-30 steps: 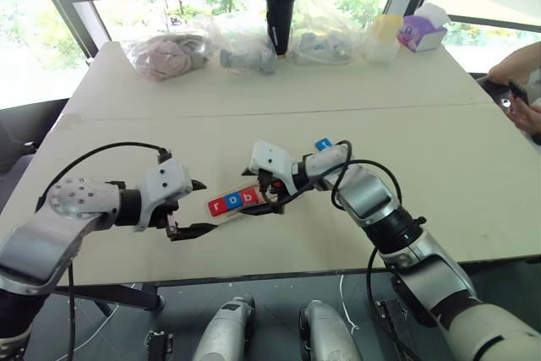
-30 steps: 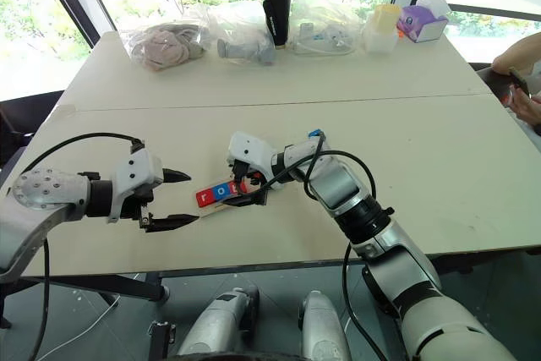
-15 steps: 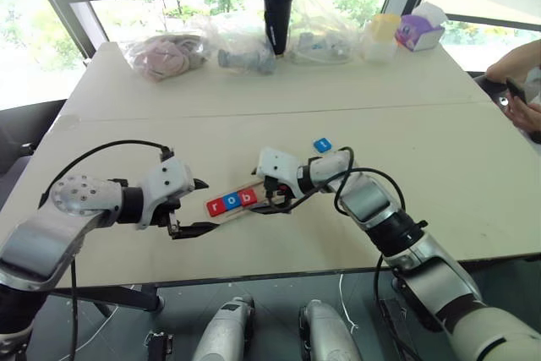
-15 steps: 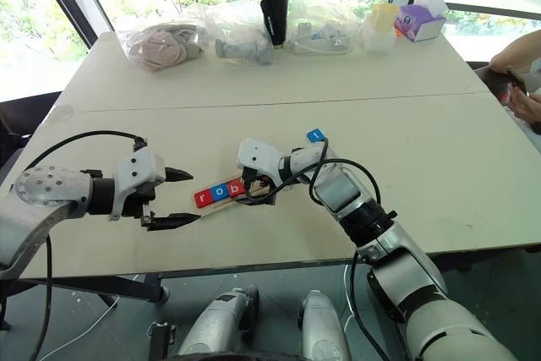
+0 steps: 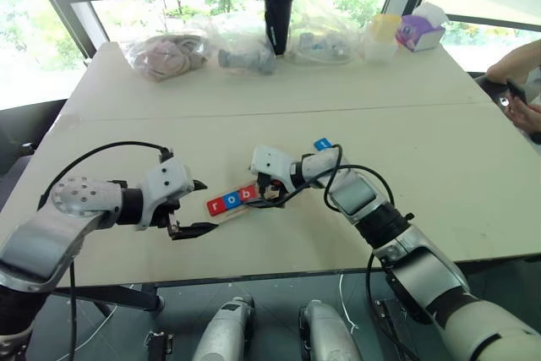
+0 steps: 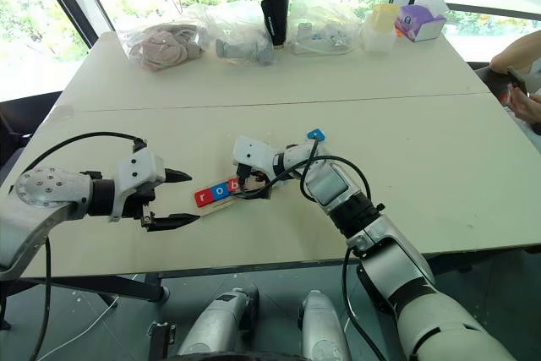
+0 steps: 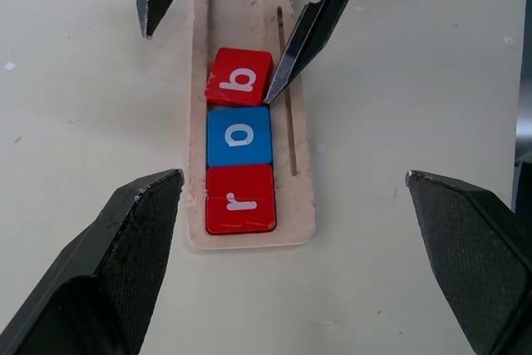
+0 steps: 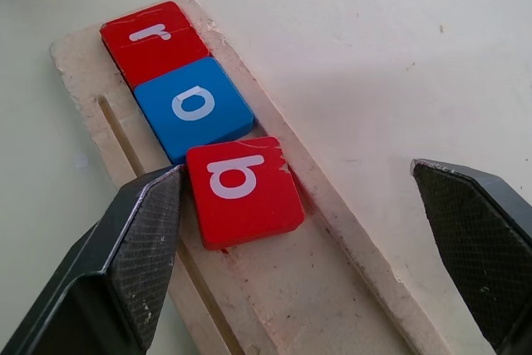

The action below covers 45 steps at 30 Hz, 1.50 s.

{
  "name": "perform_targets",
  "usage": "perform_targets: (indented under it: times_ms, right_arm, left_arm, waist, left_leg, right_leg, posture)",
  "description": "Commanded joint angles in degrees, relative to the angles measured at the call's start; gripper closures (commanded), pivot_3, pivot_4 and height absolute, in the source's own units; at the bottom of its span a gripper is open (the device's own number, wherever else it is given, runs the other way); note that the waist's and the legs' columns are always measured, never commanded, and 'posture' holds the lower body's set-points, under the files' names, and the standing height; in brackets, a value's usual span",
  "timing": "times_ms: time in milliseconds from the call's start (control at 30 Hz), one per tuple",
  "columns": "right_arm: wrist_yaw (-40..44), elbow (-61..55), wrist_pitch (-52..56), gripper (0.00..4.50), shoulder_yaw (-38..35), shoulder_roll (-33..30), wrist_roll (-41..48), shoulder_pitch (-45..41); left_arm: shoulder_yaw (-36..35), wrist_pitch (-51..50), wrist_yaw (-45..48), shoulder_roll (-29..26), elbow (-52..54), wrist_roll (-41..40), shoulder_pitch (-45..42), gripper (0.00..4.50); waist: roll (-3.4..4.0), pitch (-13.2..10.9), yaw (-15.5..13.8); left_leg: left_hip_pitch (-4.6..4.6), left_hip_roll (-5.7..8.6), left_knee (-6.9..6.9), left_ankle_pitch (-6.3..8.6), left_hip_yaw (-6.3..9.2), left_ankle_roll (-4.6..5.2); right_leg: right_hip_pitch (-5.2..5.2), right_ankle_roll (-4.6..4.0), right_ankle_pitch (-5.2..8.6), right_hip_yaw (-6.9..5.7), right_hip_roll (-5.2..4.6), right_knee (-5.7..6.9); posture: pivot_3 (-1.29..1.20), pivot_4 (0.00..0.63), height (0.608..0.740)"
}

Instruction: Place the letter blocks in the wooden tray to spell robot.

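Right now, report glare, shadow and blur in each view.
Eye views: bright windows wash out behind the table. Left wrist view: red b block and wooden tray sharp, near fingers soft. Right wrist view: blocks crisp, soft shadows.

Wooden tray (image 7: 249,6) flat on table, holding red r (image 7: 241,199), blue o (image 7: 238,136), red b (image 7: 239,77), slightly askew. Blue block (image 5: 322,144) lies apart.

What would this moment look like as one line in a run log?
tray: r, o, b in | b: slightly crooked | right gripper: open, astride b | left gripper: open, apart | blue block: on table
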<state>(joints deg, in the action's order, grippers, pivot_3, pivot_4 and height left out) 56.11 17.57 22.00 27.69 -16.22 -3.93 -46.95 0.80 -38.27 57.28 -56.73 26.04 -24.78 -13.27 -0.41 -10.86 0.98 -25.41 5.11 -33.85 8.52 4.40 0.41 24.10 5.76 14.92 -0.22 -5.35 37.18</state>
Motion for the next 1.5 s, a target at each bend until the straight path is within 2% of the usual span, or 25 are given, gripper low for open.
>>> perform_targets:
  times_ms: [33, 200, 500, 767, 1267, 1500]
  right_arm:
    - [2.69, -5.63, -2.58, 0.04, -3.52, -0.42, 3.94, 0.17]
    - [1.58, -5.76, -4.03, 0.04, -6.25, -2.36, 3.91, -0.2]
    - [-0.85, 0.79, -8.95, 0.04, -6.24, -4.24, 0.18, -1.44]
    - [-2.51, 7.09, -13.13, 0.04, -4.97, -2.12, -3.01, -2.91]
    - [-3.81, 11.49, -15.18, 0.04, -5.14, 1.57, -4.21, -4.24]
    - [-3.53, 10.03, -15.67, 0.04, -6.28, -2.62, -5.1, -4.94]
  left_arm:
    - [-1.88, 0.22, -0.08, -0.19, 1.6, -0.59, -0.15, 0.0]
    - [-1.94, 0.27, -0.09, -0.32, 1.45, -0.74, -0.15, 0.0]
    - [-1.77, 0.51, 0.16, -0.56, 1.03, -0.81, -0.47, 0.0]
    - [-2.09, 0.29, -0.01, -0.67, 1.24, -0.91, -0.42, 0.0]
    - [-2.23, -0.17, -0.78, -0.3, 1.68, -1.13, -0.15, 0.0]
    - [-2.3, -0.14, -0.72, -0.46, 1.67, -1.24, -0.23, 0.0]
  waist:
    - [0.0, 0.0, -0.1]
    - [0.0, 0.0, -0.21]
    - [0.0, 0.0, -0.02]
    - [0.0, 0.0, 0.0]
    - [0.0, 0.0, 0.06]
    - [0.0, 0.0, -0.17]
  left_leg:
    - [-0.01, 0.0, 0.0, 0.0, 0.0, 0.0]
    - [0.0, 0.0, 0.0, 0.0, 0.0, 0.0]
    - [0.0, 0.0, 0.01, 0.0, 0.0, 0.0]
    - [0.0, 0.0, 0.02, -0.01, 0.0, -0.01]
    - [0.0, 0.0, 0.01, -0.02, 0.0, -0.03]
    - [0.0, 0.01, 0.01, -0.03, 0.0, -0.04]
  right_leg:
    - [0.0, 0.0, 0.0, 0.0, 0.0, 0.0]
    - [-0.01, 0.0, 0.0, 0.0, -0.01, 0.0]
    - [0.0, -0.01, 0.0, 0.0, -0.02, -0.01]
    - [0.0, -0.01, 0.0, 0.0, -0.01, -0.01]
    - [0.0, 0.0, 0.0, 0.0, 0.12, 0.01]
    - [0.0, -0.01, 0.0, 0.0, 0.13, 0.01]
  posture:
    - [0.0, 0.15, 0.74]
    - [0.0, 0.15, 0.74]
    - [0.0, 0.15, 0.74]
    - [0.0, 0.15, 0.74]
    - [0.0, 0.15, 0.74]
    - [0.0, 0.15, 0.74]
